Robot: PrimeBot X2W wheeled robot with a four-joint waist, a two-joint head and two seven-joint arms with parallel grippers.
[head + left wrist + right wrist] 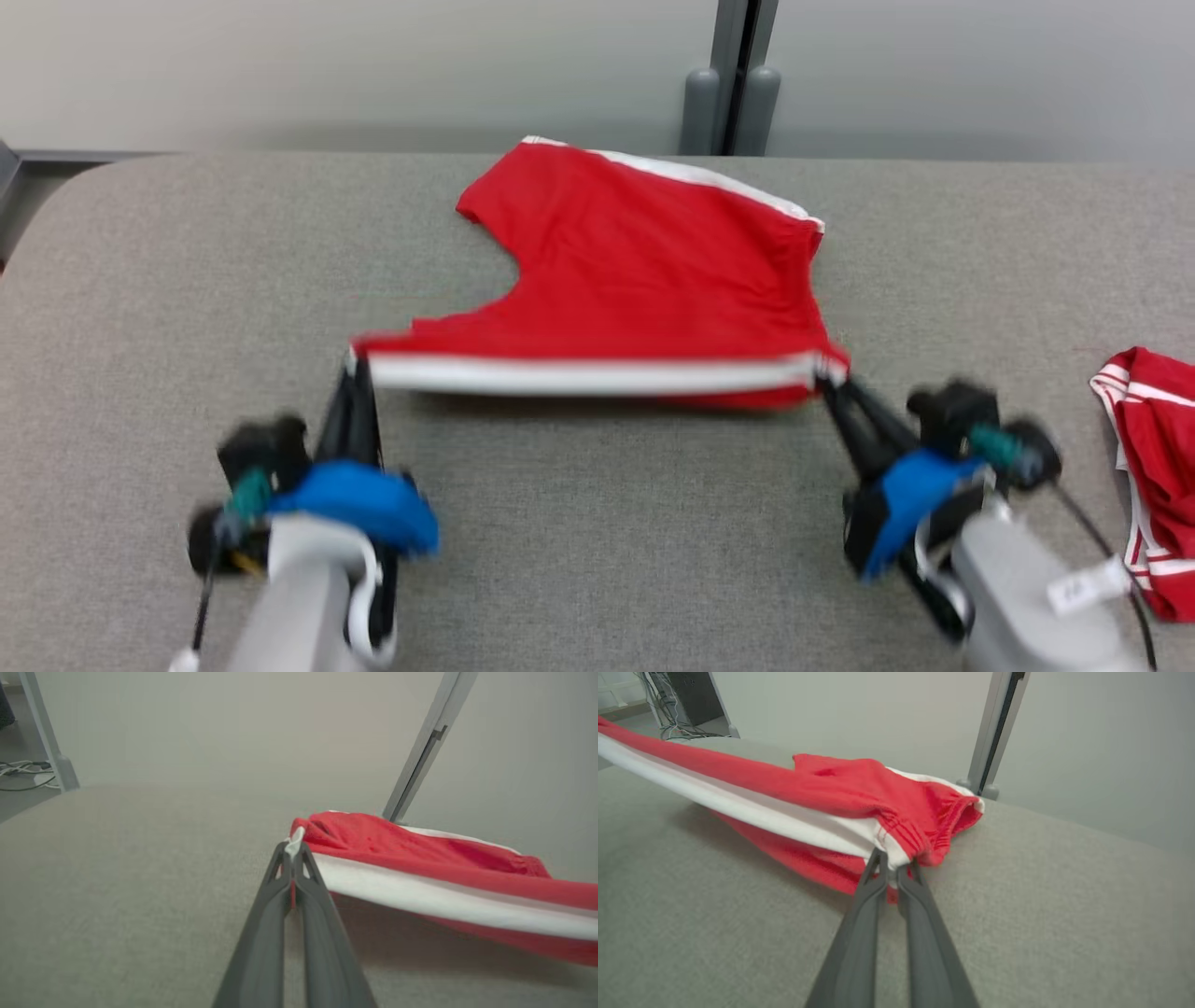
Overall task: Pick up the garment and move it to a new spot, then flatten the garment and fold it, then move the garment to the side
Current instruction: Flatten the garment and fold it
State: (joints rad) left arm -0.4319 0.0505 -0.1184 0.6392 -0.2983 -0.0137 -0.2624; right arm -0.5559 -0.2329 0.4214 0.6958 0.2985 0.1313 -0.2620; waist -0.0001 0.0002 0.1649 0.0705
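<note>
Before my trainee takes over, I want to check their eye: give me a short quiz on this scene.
1. True or false: the left gripper and right gripper are each shut on a near corner of the shorts.
2. The shorts' near edge is: A flat on the table; B held off it; C hanging over its side.
3. What colour is the other garment at the table's right?
Key: 1 true; 2 B; 3 red and white.
</note>
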